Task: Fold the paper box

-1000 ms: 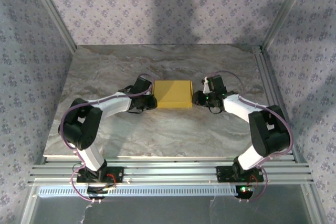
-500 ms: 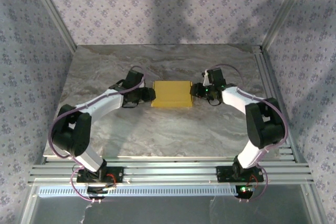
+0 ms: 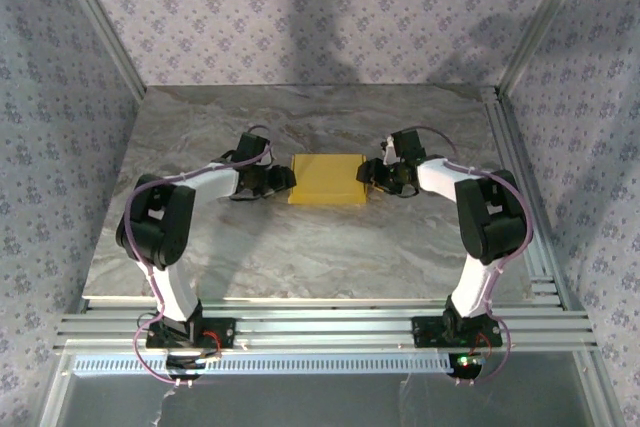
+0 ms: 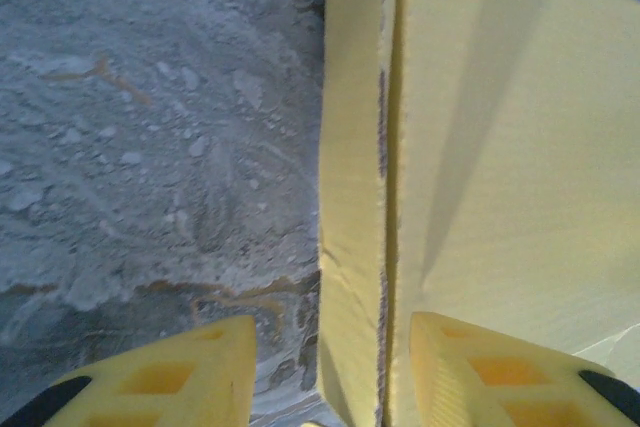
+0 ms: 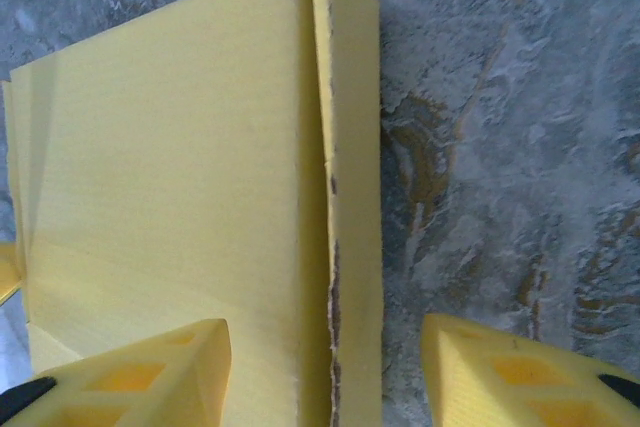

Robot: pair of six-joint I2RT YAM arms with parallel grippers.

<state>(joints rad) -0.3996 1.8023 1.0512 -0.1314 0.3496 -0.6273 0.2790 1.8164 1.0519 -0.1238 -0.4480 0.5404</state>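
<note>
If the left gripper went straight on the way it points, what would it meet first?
The box: its side wall stands between the open jaws of the left gripper, so contact would likely come almost at once, though depth is unclear.

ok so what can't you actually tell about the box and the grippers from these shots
Paper box underside: every view, hidden by the box itself.
How its ends are closed: top view, too small; left wrist view, cut off by the top and right edges.
Whether the left gripper or right gripper touches the box: wrist views, fingers cut off by the bottom edge; top view, too small.
</note>
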